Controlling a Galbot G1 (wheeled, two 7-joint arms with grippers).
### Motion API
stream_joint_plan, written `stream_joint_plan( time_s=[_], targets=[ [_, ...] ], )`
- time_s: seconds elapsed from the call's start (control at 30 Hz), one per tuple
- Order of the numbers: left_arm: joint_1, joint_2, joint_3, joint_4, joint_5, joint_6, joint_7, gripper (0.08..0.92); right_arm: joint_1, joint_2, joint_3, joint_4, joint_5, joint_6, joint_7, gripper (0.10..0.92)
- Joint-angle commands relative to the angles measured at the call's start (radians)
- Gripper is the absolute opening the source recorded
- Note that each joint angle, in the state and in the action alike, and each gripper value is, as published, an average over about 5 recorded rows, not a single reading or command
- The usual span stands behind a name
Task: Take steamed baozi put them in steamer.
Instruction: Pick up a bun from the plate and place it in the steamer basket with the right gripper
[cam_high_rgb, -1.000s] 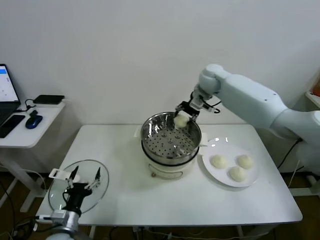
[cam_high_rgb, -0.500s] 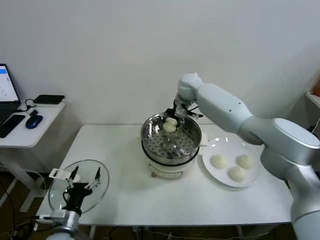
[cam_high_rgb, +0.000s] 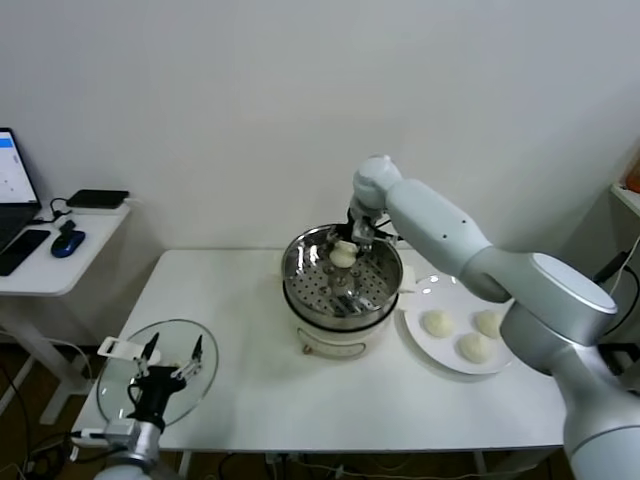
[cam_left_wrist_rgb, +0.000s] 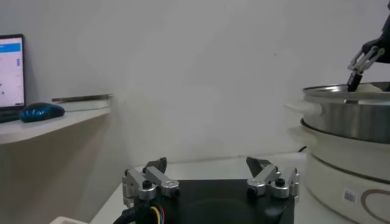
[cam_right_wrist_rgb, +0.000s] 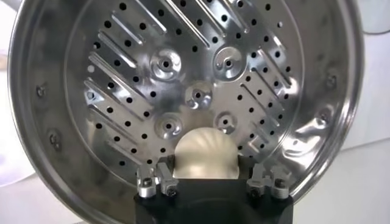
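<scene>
The steamer (cam_high_rgb: 300, 265) is a shiny steel basket with a perforated bottom on a cream pot base at the table's middle; it also shows in the right wrist view (cam_right_wrist_rgb: 122, 73) and the left wrist view (cam_left_wrist_rgb: 347, 122). My right gripper (cam_high_rgb: 346, 246) is shut on one cream-white baozi (cam_high_rgb: 343, 257) and holds it inside the basket's far part, just above the bottom (cam_right_wrist_rgb: 204, 152). Three more baozi (cam_high_rgb: 437, 322) (cam_high_rgb: 489, 322) (cam_high_rgb: 475, 348) lie on the white plate (cam_high_rgb: 508, 355) right of the steamer. My left gripper (cam_high_rgb: 170, 360) is open and empty at the front left.
A round glass lid (cam_high_rgb: 118, 372) lies under my left gripper at the table's front left corner. A side desk (cam_high_rgb: 60, 270) with a laptop, mouse and phone stands at the left. The wall is close behind the steamer.
My right gripper has moved left from the steamer's far right rim and lowered into the basket with the baozi. The left arm has not moved.
</scene>
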Motion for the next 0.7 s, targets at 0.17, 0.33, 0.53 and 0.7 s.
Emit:
stream_joint_plan(
  time_s=[0.17,0.33,0.53,0.7],
  targets=[
    [-0.003,-0.001,0.002,0.004,0.002,0.001,0.000,0.823,-0.023,0.017,0.043,-0.031,-0.073,0.017,0.016,0.707],
    [-0.001,0.000,-0.001,0.007,0.001,0.000,0.000,0.823,-0.026,0.017,0.038,-0.033,-0.073,0.020,0.032,0.794],
    [0.002,0.003,-0.004,0.015,-0.003,-0.003,-0.001,0.823,-0.028,0.017,0.038,-0.035,-0.075,0.030,0.043,0.822],
    [0.002,0.004,-0.007,0.018,-0.008,-0.003,-0.002,0.823,0.004,-0.008,0.004,0.002,0.002,0.041,0.002,0.823]
  ],
)
